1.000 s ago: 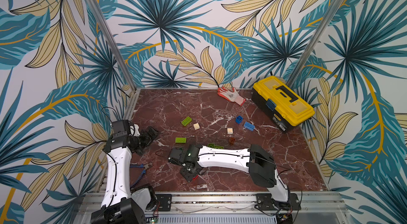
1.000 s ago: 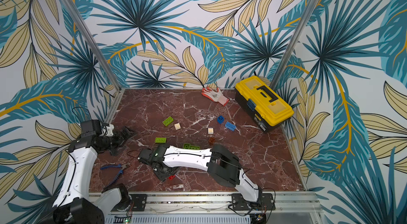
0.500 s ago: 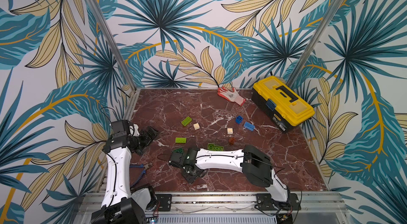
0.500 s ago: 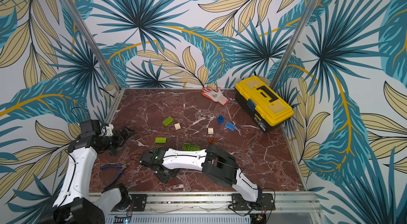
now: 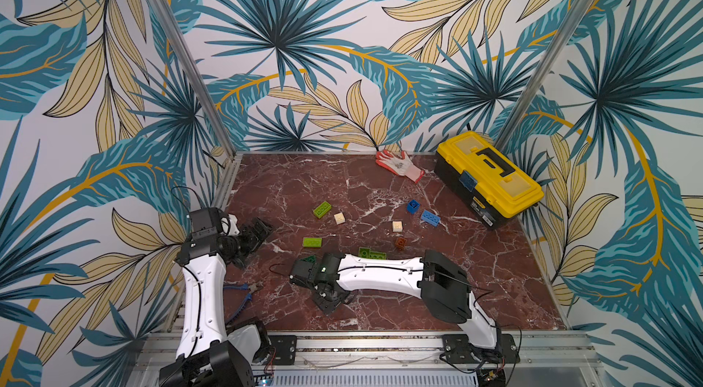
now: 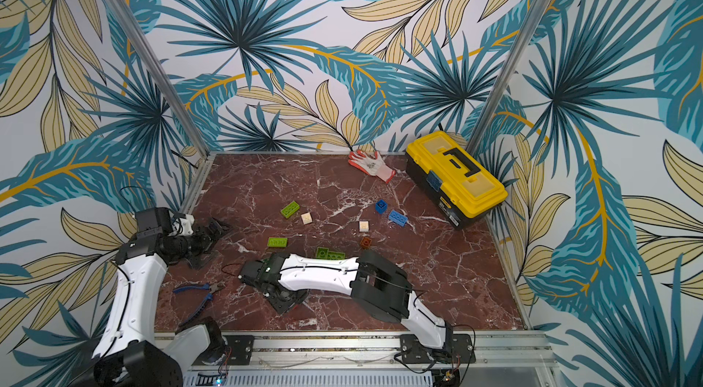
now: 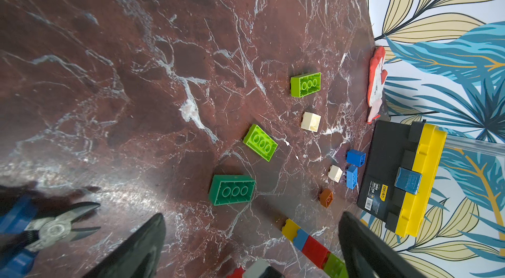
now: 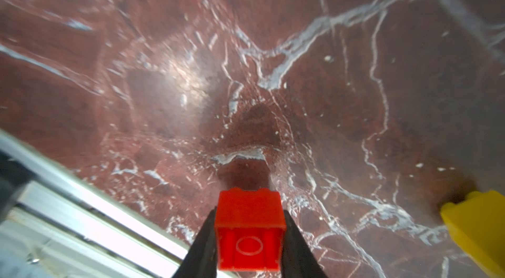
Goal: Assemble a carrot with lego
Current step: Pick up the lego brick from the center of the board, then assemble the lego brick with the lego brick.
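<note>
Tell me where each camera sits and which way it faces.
Top views: high in front, looking down at the table; left arm and right arm show.
Left wrist: low, facing the toolbox; open left gripper shows.
Right wrist: near the table, angled down; right gripper holds a red brick.
Shared: top and left wrist views both show toolbox and glove.

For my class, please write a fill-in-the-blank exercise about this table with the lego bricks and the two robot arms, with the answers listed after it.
1. The right tool is shut on a brick whose colour is ____.
2. The left tool holds nothing and stands ____.
3. The lid of the toolbox is ____.
4. The handles of the pliers are ____.

Missing words: red; open; yellow; blue.
</note>
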